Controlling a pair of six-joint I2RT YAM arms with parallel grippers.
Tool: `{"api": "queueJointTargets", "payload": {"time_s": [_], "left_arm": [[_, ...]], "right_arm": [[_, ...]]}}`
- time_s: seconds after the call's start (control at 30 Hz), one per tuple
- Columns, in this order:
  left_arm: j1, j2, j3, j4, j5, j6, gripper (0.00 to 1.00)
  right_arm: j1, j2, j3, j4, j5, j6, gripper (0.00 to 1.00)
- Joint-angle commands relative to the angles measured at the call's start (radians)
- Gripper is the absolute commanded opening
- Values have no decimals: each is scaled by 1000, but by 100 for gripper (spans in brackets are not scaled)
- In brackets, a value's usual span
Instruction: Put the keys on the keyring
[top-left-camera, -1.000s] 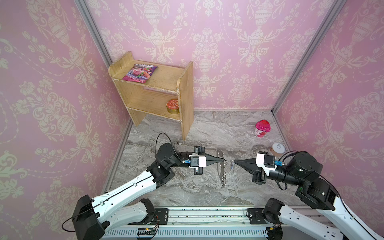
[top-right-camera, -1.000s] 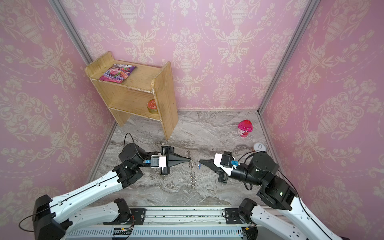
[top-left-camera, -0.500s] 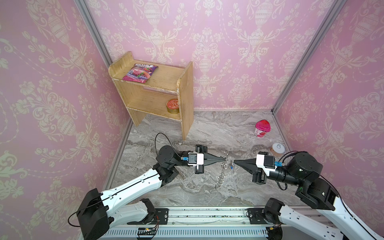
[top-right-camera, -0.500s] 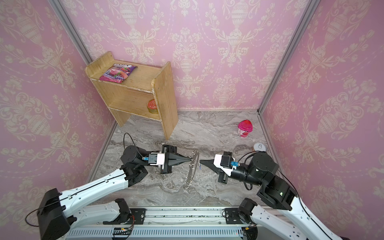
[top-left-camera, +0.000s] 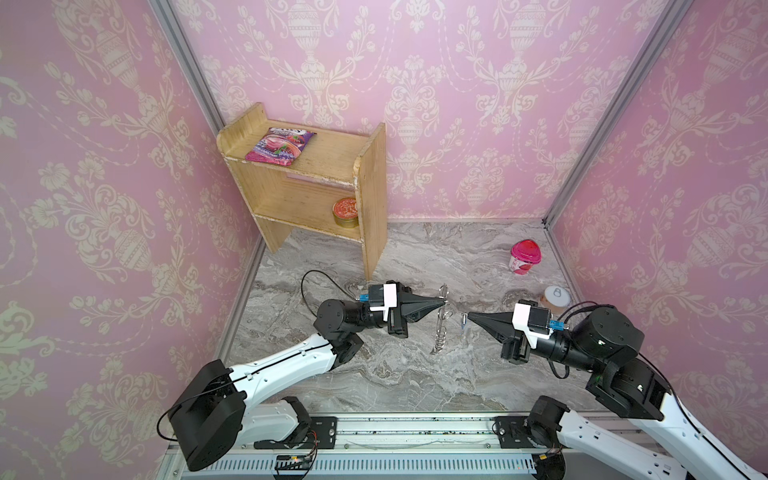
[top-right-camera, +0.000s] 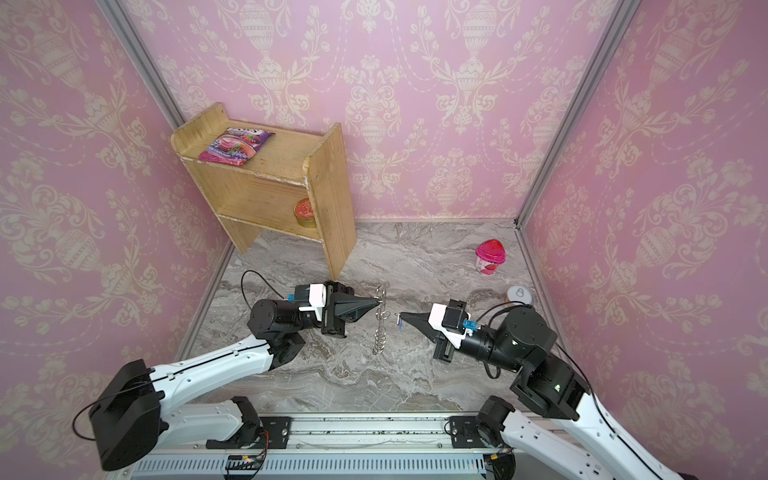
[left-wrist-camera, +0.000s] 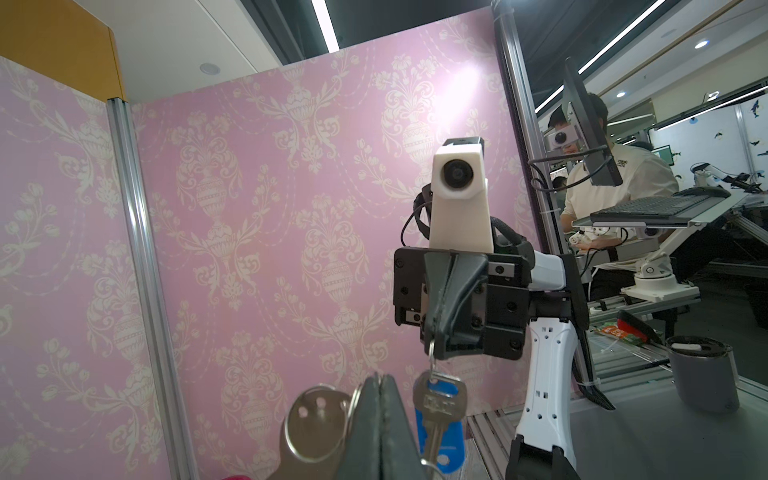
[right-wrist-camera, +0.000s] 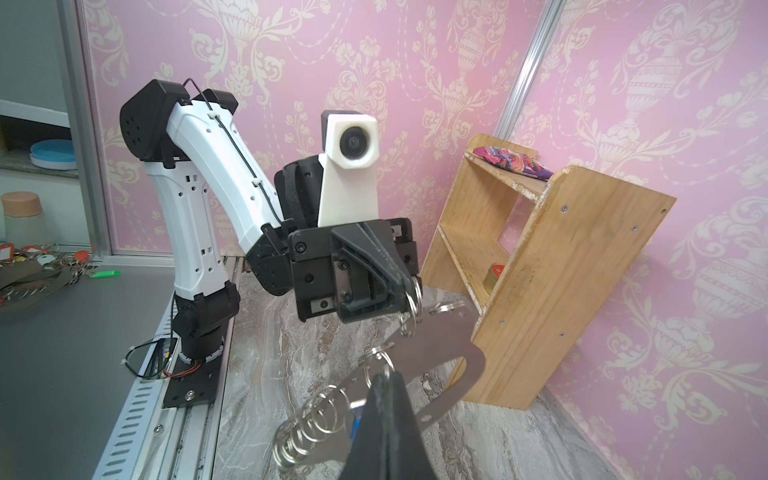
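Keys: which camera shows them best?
Left wrist view: the keys hang large and unhidden from the right gripper. Both top views show only a tiny speck at that gripper's tip; the right wrist view, just a blue sliver.

Bright, even light; wall (left-wrist-camera: 457, 91) glare; left claw (left-wrist-camera: 380, 380) soft-focused; edges bowed.

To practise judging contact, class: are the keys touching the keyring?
Apart. Both top views show a clear gap between the keys, hanging from the right gripper, and the keyring held by the left gripper.
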Motion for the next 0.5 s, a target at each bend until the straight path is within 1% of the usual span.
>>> {"api": "queueJointTargets", "payload": {"time_s": [0.0,0.23,0.47], "left_arm": [[12,-2,-19,105,-43,-72,0],[12,-11,-42,107,-90,-85,0],[12,-12,-46,107,-106,-88,0]], "right_arm": [[7,5,-27,99,31,40,0],[6,47,-39,192,12,59,0],[7,77,-35,199,11,60,0]]}}
